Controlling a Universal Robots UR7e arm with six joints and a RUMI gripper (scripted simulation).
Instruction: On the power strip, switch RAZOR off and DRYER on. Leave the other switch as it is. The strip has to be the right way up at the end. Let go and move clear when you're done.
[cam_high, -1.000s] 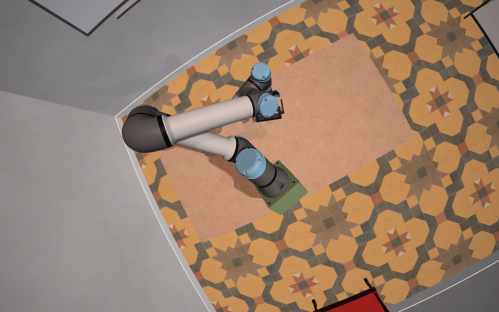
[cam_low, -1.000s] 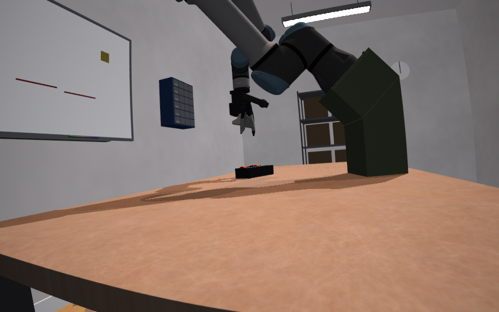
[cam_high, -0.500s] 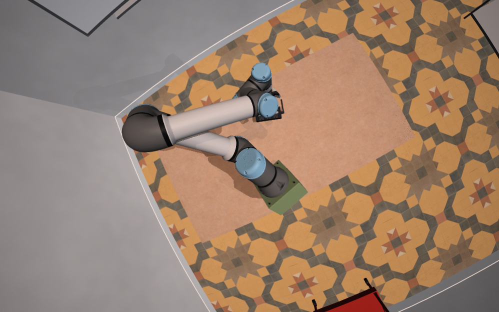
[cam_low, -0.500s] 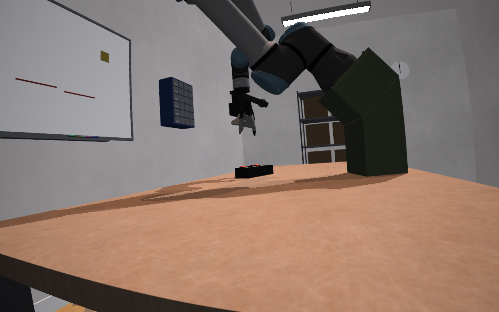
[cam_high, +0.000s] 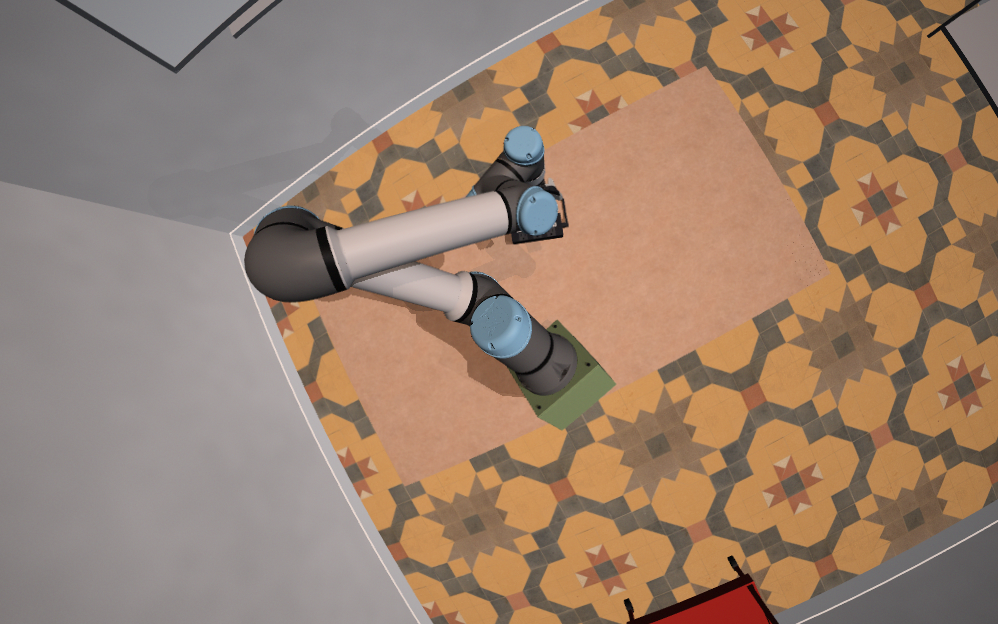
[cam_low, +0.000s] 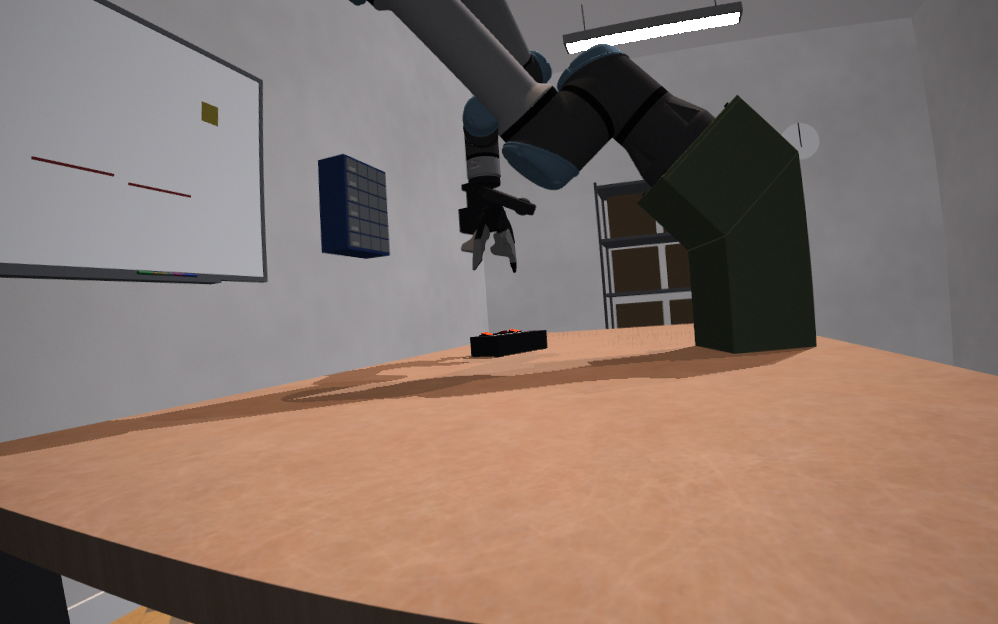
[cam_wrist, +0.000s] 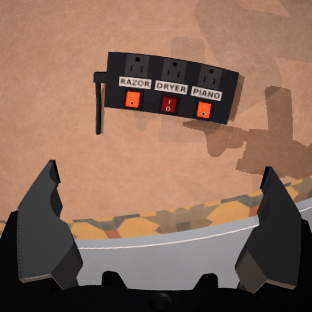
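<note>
The black power strip lies face up on the wooden table. It has three switches labelled RAZOR, DRYER and PIANO. The RAZOR switch is bright orange, the DRYER switch is dark red, and the PIANO switch is bright orange. A short black cord stub sticks out at its left end. In the exterior view the strip lies on the table, and my gripper hangs open and empty well above it. In the overhead view the arm's wrist hides most of the strip.
The arm's green base block stands on the table's near side. The table edge and the patterned floor show just behind my fingers in the wrist view. A red cart stands on the floor far from the table.
</note>
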